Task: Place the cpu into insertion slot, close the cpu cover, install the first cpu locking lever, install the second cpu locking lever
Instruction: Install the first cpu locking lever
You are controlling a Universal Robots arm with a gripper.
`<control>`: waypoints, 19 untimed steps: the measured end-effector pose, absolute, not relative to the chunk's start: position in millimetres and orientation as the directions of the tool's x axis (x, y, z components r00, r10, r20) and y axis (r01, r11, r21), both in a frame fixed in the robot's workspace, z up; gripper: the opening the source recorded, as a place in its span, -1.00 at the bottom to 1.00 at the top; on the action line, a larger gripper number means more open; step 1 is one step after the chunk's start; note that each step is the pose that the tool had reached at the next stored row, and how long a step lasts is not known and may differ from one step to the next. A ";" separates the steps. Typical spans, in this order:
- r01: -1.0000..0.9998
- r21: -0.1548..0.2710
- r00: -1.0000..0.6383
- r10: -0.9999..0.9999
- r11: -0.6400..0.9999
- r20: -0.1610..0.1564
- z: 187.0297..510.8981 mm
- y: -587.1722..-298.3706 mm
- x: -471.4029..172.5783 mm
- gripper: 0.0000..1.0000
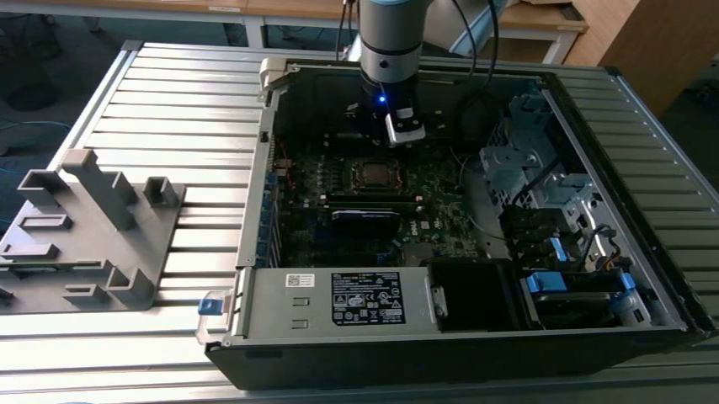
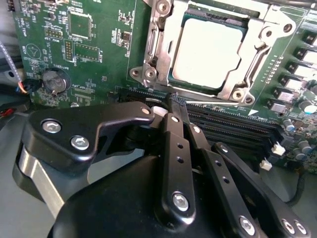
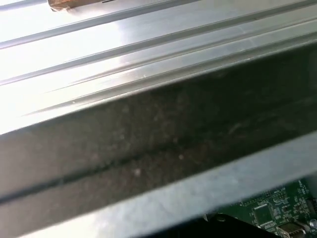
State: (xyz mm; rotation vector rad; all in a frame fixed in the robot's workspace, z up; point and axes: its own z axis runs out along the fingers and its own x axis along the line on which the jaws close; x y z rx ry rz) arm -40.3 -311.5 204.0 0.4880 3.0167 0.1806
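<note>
The cpu (image 2: pixel 210 52), with its pale silver top, lies in the insertion slot (image 1: pixel 369 174) on the green motherboard. The silvery cpu cover (image 2: pixel 154 47) lies flat around it as a frame. Thin metal lever rods run along the cover's sides. In the second wrist view my gripper (image 2: pixel 176 102) hangs just off the socket's edge, over the memory slots (image 2: pixel 233 130). Its black fingers are shut together with nothing between them. In the exterior view the gripper (image 1: pixel 380 141) hangs inside the open computer case (image 1: pixel 252 252), slightly behind the socket.
A grey plastic fixture (image 1: pixel 90 227) stands on the ribbed table at the exterior view's left. Inside the case are a labelled metal box (image 1: pixel 337 299) at the front, drive bays with blue tabs (image 1: pixel 561 282) on the exterior view's right, and a coin battery (image 2: pixel 53 81). The case wall (image 3: pixel 148 144) is close to the wrist.
</note>
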 end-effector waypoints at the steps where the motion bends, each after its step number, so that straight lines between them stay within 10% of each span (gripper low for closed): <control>1: 0.309 0.129 -0.946 0.318 0.942 -0.060 204.9 -311.4 -40.3 -0.80; 19: 0.310 0.168 -0.945 0.323 0.936 -0.057 203.4 -311.9 -40.9 -0.80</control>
